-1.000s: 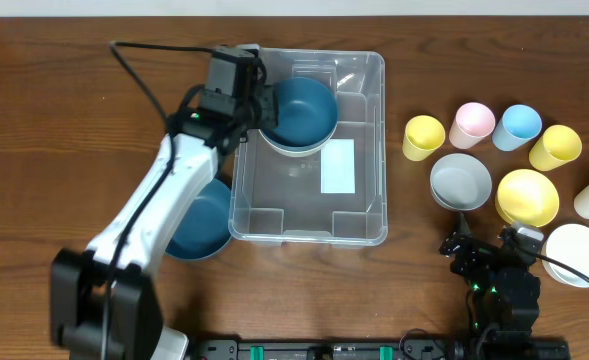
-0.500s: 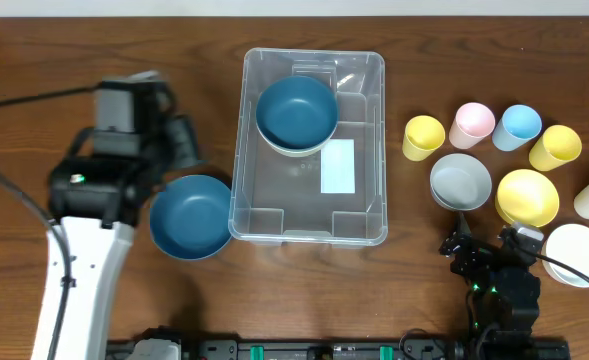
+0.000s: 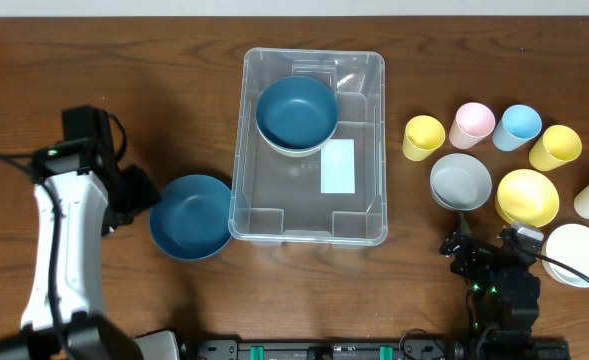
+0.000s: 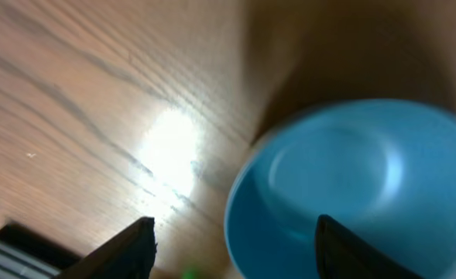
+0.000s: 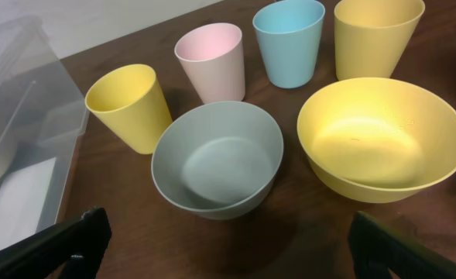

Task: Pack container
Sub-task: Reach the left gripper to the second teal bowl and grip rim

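A clear plastic container (image 3: 359,225) sits mid-frame, with a dark blue bowl (image 3: 296,113) in its upper end, near a white label (image 3: 338,166). A second blue bowl (image 3: 191,215) lies just left of it, and pastel cups (image 3: 472,124) stand at the right.

I read the container (image 3: 284,195) as clear glossy plastic, the table (image 3: 174,90) as sheeny wood grain, and the left blue bowl (image 3: 191,215) as smooth plastic.
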Tool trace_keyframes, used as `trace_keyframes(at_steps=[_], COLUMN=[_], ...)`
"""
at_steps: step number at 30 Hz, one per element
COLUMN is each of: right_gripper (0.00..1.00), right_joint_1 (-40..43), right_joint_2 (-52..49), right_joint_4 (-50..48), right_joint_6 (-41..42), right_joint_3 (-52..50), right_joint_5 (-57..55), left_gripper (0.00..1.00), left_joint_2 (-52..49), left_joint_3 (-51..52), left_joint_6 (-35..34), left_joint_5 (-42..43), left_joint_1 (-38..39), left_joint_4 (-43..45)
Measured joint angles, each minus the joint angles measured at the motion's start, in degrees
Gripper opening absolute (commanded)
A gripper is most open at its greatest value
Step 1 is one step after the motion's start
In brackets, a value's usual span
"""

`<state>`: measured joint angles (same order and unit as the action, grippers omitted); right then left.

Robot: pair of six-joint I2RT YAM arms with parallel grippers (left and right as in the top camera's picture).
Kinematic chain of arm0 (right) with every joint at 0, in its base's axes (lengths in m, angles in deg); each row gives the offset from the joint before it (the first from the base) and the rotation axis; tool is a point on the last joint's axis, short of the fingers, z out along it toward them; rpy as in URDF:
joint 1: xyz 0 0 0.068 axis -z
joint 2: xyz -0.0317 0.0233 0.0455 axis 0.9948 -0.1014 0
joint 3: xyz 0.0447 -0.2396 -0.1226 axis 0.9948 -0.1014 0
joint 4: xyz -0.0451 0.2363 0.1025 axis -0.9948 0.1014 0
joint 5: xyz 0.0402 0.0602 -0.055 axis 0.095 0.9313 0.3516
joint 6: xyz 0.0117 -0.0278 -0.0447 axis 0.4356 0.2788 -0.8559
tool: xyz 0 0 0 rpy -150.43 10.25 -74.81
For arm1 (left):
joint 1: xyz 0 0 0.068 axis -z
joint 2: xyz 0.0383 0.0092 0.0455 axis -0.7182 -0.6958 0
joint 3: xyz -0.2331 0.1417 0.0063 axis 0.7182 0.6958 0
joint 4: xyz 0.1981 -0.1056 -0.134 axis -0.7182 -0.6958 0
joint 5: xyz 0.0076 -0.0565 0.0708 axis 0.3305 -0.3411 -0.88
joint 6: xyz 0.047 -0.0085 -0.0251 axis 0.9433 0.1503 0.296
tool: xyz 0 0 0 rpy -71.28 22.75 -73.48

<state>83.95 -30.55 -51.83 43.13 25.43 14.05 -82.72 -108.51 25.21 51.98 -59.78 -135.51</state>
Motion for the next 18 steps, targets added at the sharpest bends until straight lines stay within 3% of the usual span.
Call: trace_keyframes(at_steps=[7,13,14,18], right_gripper=[0.99,0.99,0.99,0.99], right_joint_1=[0.00,0.00,0.00,0.00], right_joint_2=[0.00,0.00,0.00,0.00], right_joint_4=[0.00,0.02,0.00,0.00], right_joint_6=[-0.02,0.00,-0.02,-0.02], right_joint_3=[0.00,0.00,0.00,0.00], right_joint_5=[-0.02,-0.02,-0.02,-0.02], left_gripper=[0.64,0.12,0.07,0.06], left_joint_2=[-3.34,-3.34,-3.34,-3.28], left_joint_3=[10.34,14.03,14.10,14.05], left_joint_6=[-0.02,-0.42,-0.26,-0.09], left_joint_5=[2.49,3.41,3.63,4.24], left_joint_1=[-1.53,-1.53,-1.53,-1.53], left_joint_4=[9.01,12.00,12.33,13.84])
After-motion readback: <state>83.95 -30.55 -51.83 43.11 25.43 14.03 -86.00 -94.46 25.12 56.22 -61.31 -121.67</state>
